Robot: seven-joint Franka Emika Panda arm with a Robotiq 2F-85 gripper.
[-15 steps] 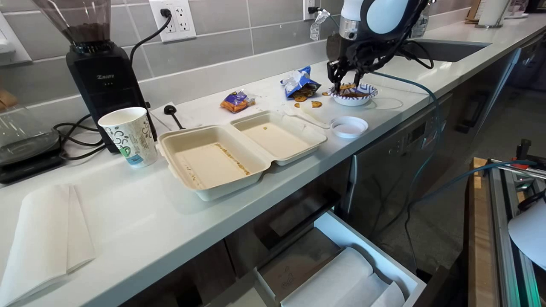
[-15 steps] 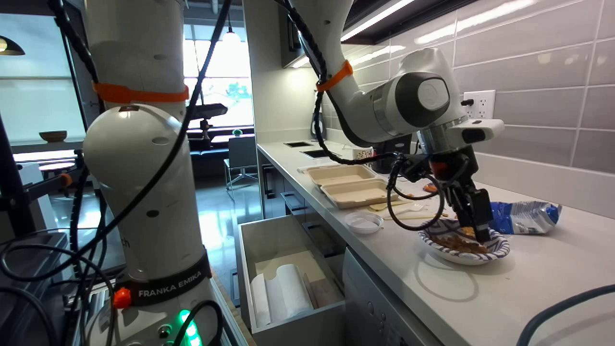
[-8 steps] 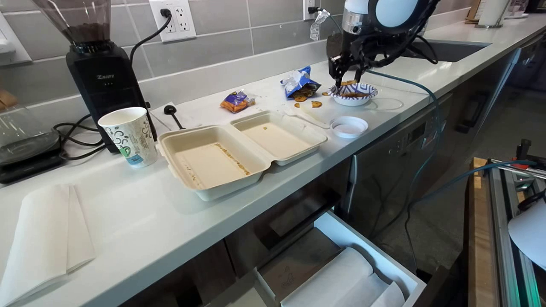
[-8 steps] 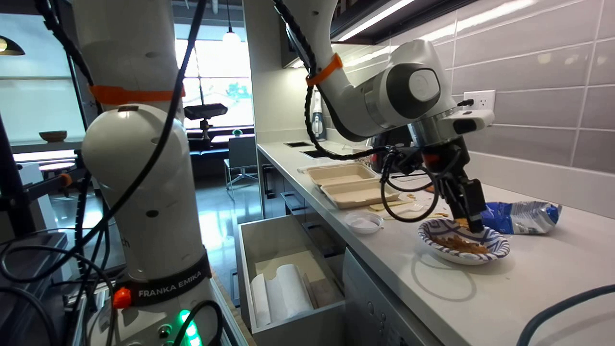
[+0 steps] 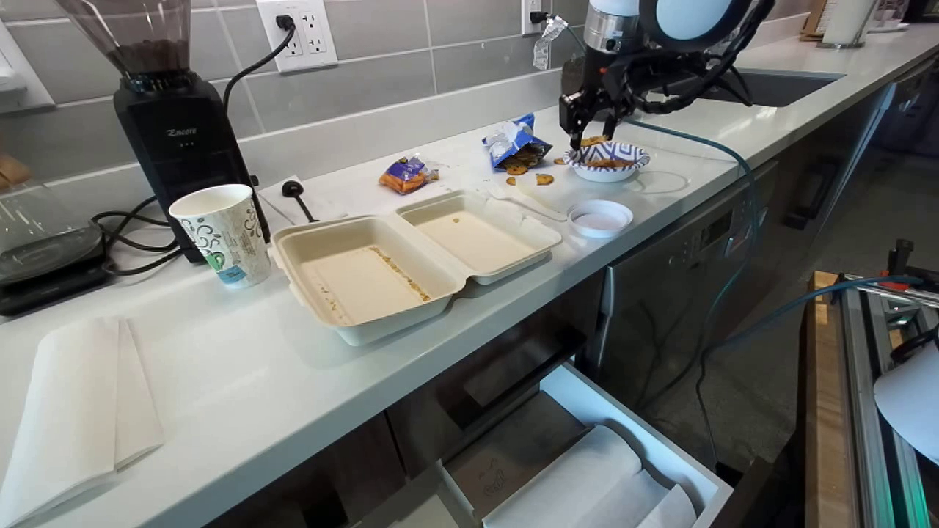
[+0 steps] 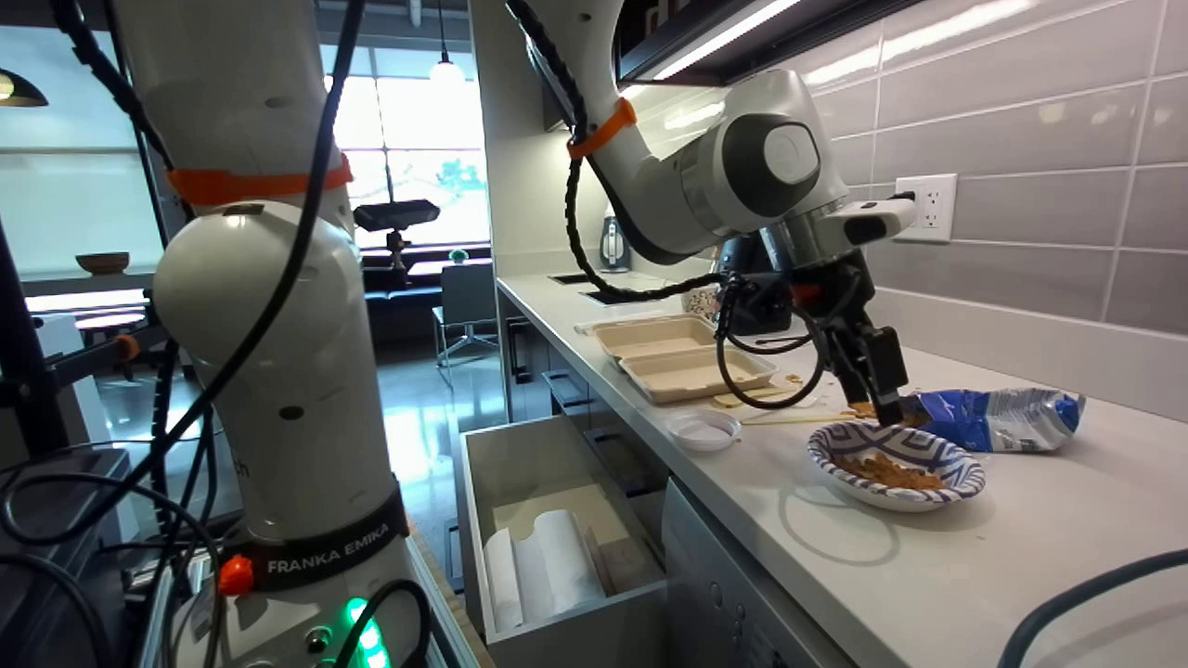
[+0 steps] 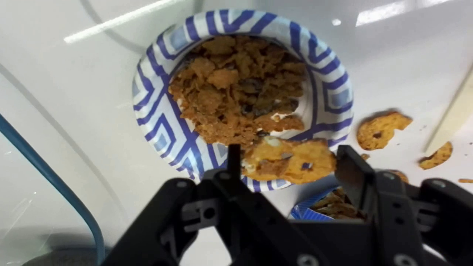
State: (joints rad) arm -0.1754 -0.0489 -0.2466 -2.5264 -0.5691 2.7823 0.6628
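My gripper (image 7: 288,159) is shut on an orange-brown chip (image 7: 310,159), which spans from finger to finger in the wrist view. Gripper and chip hang just above the rim of a blue-and-white paper bowl (image 5: 603,175), on the side toward the snack bag. Brown flakes (image 7: 218,96) fill most of the bowl's bottom. Beyond the bowl lies a blue snack bag (image 6: 1002,419) on its side, its mouth showing chips, partly covered by the gripper in the wrist view. Broken chips (image 7: 380,129) are scattered on the counter beside the bowl.
An open tan takeout box (image 5: 352,275) and a small white round dish (image 5: 600,219) stand on the counter, with a light-coloured fork (image 5: 532,198) between. Farther along are an orange snack packet (image 5: 406,176), a paper cup (image 5: 227,235) and a coffee grinder (image 5: 183,139). A drawer (image 6: 557,436) stands open below.
The gripper has risen and shifted from over the bowl's middle toward its far rim, and the chip has travelled with it. The bowl, the bag and the loose chips have stayed put.
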